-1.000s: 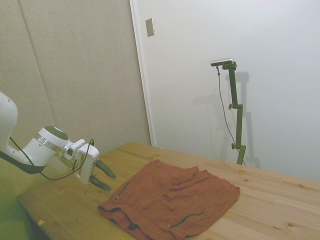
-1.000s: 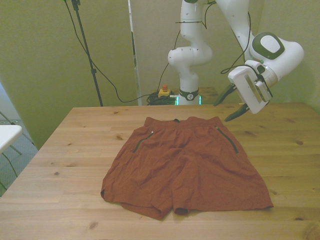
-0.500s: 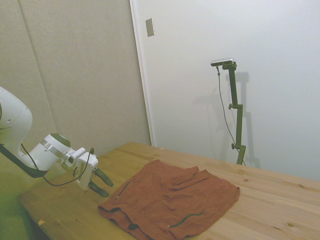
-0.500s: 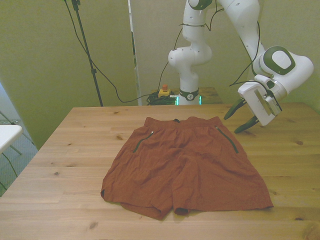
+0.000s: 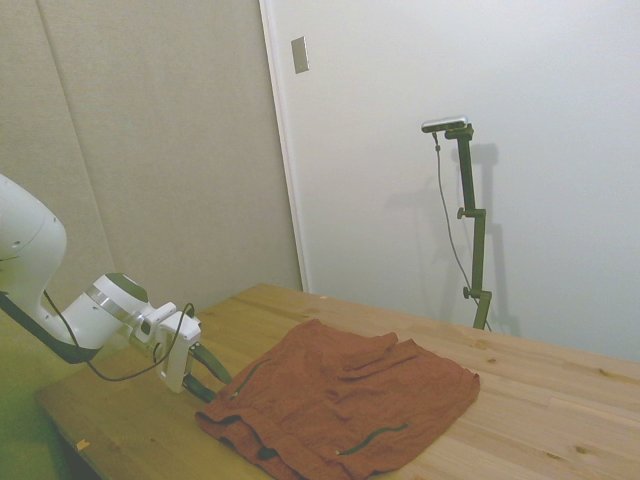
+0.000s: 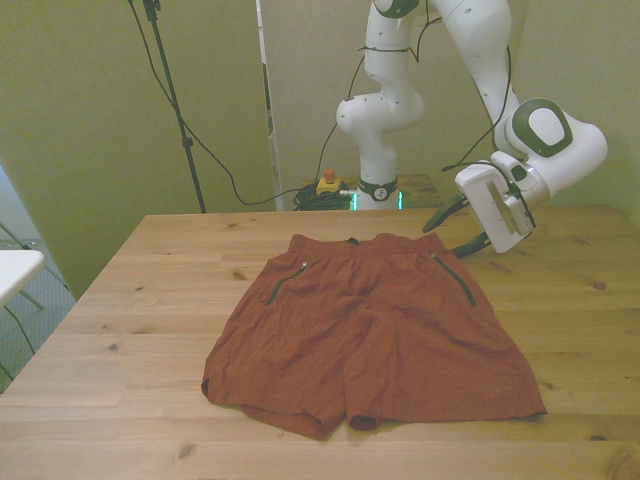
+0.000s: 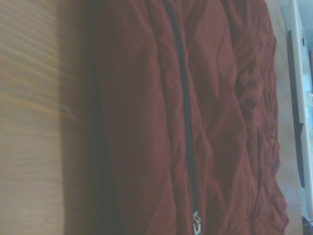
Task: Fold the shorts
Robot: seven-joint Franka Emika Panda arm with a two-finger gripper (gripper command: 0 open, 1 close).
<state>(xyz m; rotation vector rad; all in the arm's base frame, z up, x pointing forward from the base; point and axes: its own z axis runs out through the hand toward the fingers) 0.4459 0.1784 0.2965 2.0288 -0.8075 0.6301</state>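
Observation:
The rust-red shorts (image 6: 370, 330) lie flat on the wooden table (image 6: 150, 280), waistband toward the far edge and legs toward the near edge. In the side view the shorts (image 5: 340, 400) show a few raised folds. My gripper (image 6: 455, 232) is open and hangs low beside the waistband corner on the front view's right, its dark fingertips just off the cloth with nothing between them. From the side, the gripper (image 5: 210, 375) sits close to the shorts' waistband end. The wrist view is filled by the shorts (image 7: 220, 117) with a dark pocket zipper (image 7: 183, 98) running along them, next to bare wood.
Bare table (image 5: 560, 400) extends on all sides of the shorts. A yellow and red button box (image 6: 327, 181) sits behind the table's far edge. A white object (image 6: 15, 268) juts in at the front view's left, off the table.
The gripper has come down and moved toward the front view's left, ending close to the waistband corner. It stays open. The shorts have not moved.

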